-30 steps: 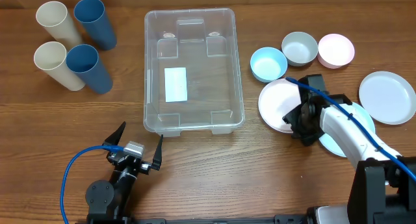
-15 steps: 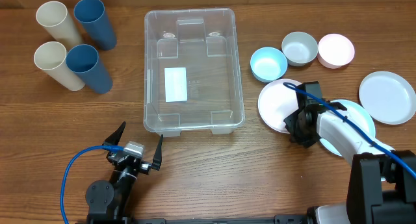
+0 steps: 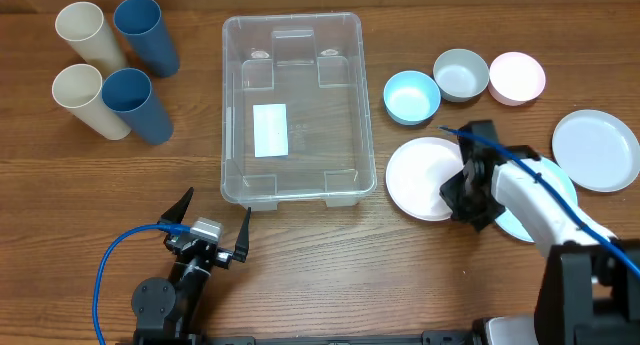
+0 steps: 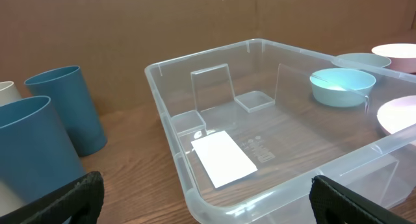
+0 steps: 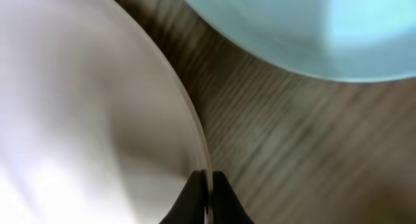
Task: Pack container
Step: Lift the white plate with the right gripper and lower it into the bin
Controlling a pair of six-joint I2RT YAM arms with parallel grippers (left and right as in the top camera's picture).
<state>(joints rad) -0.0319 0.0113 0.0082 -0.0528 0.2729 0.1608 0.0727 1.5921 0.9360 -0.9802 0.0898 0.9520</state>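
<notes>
Nearest the robot's base, at 8 o'clock on the brown wooden table point(image 3: 330, 275), the left gripper point(image 3: 217, 207) hovers with its two black fingers spread wide and nothing between them. It sits just off the near wall of the large clear rectangular plastic container point(image 3: 310, 155). At about 4 o'clock on the table, the right gripper point(image 5: 208, 197) has its fingertips pinched together on the thin rim of a round white plastic plate point(image 3: 418, 177). The right wrist view shows the edge caught between them. That plate lies just beside the container's near right corner, at its 4 o'clock, with a narrow gap between them. A round light-blue plate point(image 3: 563, 193) lies at the white plate's 3 o'clock, partly under the right arm. A second round white plate point(image 3: 596, 150) is beyond it, near the table's right edge.

The container stands upright in the middle of the table, holding only the white label point(image 3: 270, 129) on its floor. At its 2 o'clock three small round bowls sit in a row: light blue point(image 3: 412, 96), grey point(image 3: 461, 74) and pink point(image 3: 517, 77). At its 10 o'clock are four tall cups, two cream point(image 3: 80, 33) point(image 3: 85, 95) and two dark blue point(image 3: 145, 35) point(image 3: 135, 103)
</notes>
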